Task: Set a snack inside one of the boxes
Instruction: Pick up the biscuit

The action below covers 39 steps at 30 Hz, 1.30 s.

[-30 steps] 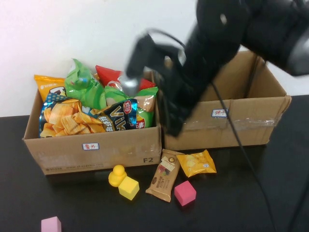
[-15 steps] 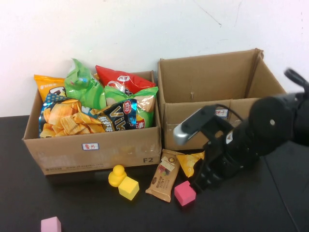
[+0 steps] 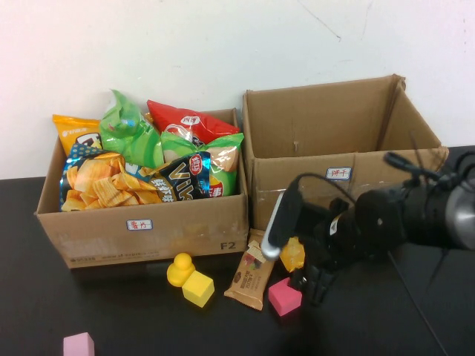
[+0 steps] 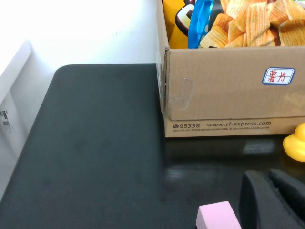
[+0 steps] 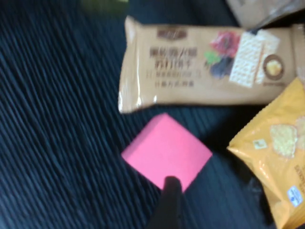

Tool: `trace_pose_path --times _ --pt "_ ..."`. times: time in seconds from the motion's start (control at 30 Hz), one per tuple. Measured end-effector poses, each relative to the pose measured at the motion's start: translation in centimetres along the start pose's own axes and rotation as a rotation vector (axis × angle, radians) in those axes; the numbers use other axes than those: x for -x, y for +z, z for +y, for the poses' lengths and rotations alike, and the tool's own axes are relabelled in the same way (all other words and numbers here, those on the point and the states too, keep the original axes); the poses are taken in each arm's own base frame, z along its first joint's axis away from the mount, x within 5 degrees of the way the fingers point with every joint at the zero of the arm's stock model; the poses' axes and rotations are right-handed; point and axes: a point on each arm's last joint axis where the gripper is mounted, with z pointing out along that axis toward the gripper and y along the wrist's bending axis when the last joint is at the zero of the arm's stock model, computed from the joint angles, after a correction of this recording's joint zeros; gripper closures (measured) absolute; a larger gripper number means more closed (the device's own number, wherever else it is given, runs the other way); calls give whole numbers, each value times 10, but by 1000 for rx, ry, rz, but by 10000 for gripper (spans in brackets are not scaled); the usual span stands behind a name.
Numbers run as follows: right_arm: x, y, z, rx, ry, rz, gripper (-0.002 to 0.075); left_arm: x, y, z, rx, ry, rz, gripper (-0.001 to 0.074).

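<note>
A small yellow snack bag (image 3: 292, 254) and a brown snack bar (image 3: 251, 276) lie on the black table in front of the empty right box (image 3: 349, 189). My right gripper (image 3: 312, 285) is open and low over the table. It is just beside the yellow bag and a pink cube (image 3: 283, 297). In the right wrist view one finger (image 5: 170, 196) lies over the pink cube (image 5: 167, 149), with the yellow bag (image 5: 279, 162) beside it and the brown bar (image 5: 205, 64) beyond. My left gripper (image 4: 267, 176) is shut and empty near a pale pink block (image 4: 217, 217).
The left box (image 3: 148, 230) is full of chip bags. A yellow duck (image 3: 179, 268), a yellow cube (image 3: 197, 288) and a pale pink block (image 3: 78, 345) lie in front of it. The wall is behind the boxes.
My right arm has swung down from above the boxes to the table in front of the right box. It now sits low by the yellow bag and pink cube.
</note>
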Motion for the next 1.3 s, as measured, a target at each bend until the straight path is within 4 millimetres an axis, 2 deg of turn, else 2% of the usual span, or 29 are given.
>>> trace_pose_path --times 0.17,0.3,0.43,0.8,1.17,1.23,1.3 --pt "-10 20 -2 -21 -160 31 139 0 0 0 0 0 0 738" --pt "-20 32 -11 -36 -173 47 190 0 0 0 0 0 0 738" --pt "-21 41 -24 -55 -180 49 222 0 0 0 0 0 0 738" --pt "-13 74 -36 4 -228 112 232 0 0 0 0 0 0 738" --pt "-8 89 -43 -23 -255 88 239 0 0 0 0 0 0 738" --pt "-7 90 -43 -35 -259 79 281 0 0 0 0 0 0 738" --pt "-6 90 -44 -49 -260 68 366 0 0 0 0 0 0 738"
